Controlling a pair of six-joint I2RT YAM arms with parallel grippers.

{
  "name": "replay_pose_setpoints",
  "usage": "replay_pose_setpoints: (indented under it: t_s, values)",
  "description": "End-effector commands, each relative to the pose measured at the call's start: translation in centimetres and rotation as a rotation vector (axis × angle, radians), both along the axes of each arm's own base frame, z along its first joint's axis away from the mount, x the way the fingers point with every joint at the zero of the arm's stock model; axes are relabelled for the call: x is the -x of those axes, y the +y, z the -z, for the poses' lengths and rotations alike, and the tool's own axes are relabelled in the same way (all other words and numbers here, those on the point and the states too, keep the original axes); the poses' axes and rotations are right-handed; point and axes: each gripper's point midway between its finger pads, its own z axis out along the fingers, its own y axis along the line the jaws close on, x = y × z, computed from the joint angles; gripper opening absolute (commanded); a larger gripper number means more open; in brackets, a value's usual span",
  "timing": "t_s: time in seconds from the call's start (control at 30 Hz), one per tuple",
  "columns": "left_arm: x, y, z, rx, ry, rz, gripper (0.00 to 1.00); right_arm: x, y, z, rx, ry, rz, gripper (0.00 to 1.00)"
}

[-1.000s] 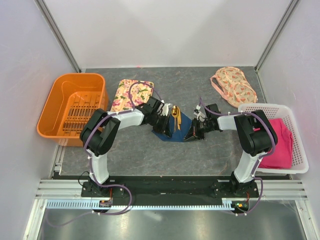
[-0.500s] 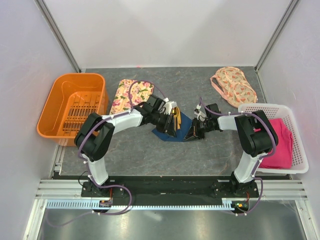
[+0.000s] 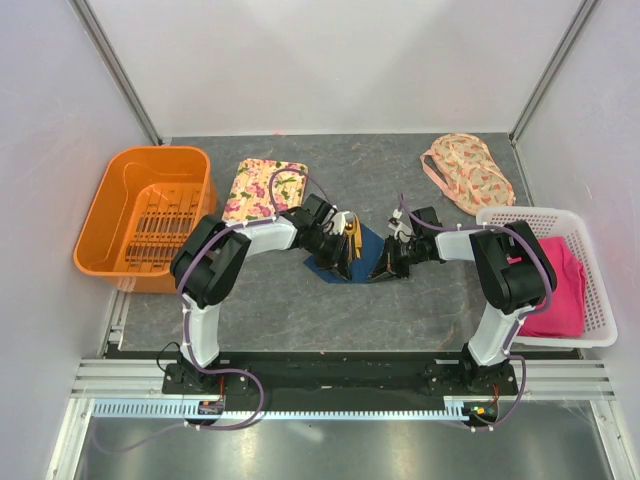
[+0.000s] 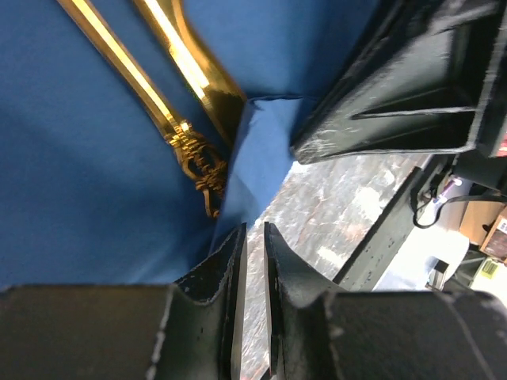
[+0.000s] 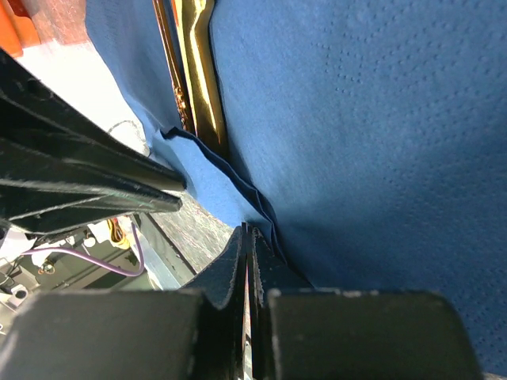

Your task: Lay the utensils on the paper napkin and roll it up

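The dark blue paper napkin [image 3: 362,252] lies mid-table with the gold utensils [image 3: 352,232] on it. In the left wrist view two gold handles [image 4: 198,87] rest on the napkin [image 4: 79,158], whose near edge is folded up over them. My left gripper [image 3: 338,252] sits at the napkin's left side. Its jaws [image 4: 253,229] stand a narrow slit apart, with bare table showing between them. My right gripper [image 3: 388,262] is at the napkin's right corner. Its jaws [image 5: 249,229] are shut on the napkin's [image 5: 356,119] layered edge, beside a gold handle [image 5: 194,71].
An orange basket [image 3: 145,215] stands at the left, with a floral tray [image 3: 262,188] beside it. A floral bag [image 3: 467,172] lies at the back right. A white basket [image 3: 590,335] at the right edge holds a pink cloth [image 3: 560,285].
My left gripper has moved only slightly at the napkin's left side, next to the utensils. The right gripper has stayed put.
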Motion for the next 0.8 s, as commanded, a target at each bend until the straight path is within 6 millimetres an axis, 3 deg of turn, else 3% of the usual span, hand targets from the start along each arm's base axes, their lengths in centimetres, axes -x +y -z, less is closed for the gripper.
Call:
replay_pose_setpoints:
  t_s: [0.0, 0.23, 0.53, 0.77]
  values:
    - [-0.9, 0.6, 0.3, -0.039, 0.027, -0.061, 0.2, -1.1, -0.4, -0.2, 0.038, -0.066, -0.001, 0.02]
    - [-0.7, 2.4, 1.3, -0.089, 0.053, -0.091, 0.2, -1.3, -0.5, -0.1, 0.047, -0.068, 0.001, 0.02]
    - [0.0, 3.7, 1.1, -0.113, 0.053, -0.098, 0.2, -1.2, -0.6, -0.1, 0.055, -0.072, -0.003, 0.01]
    - [-0.1, 1.4, -4.1, 0.077, -0.041, -0.025, 0.23, -1.3, -0.5, -0.2, 0.052, -0.075, -0.002, 0.01]
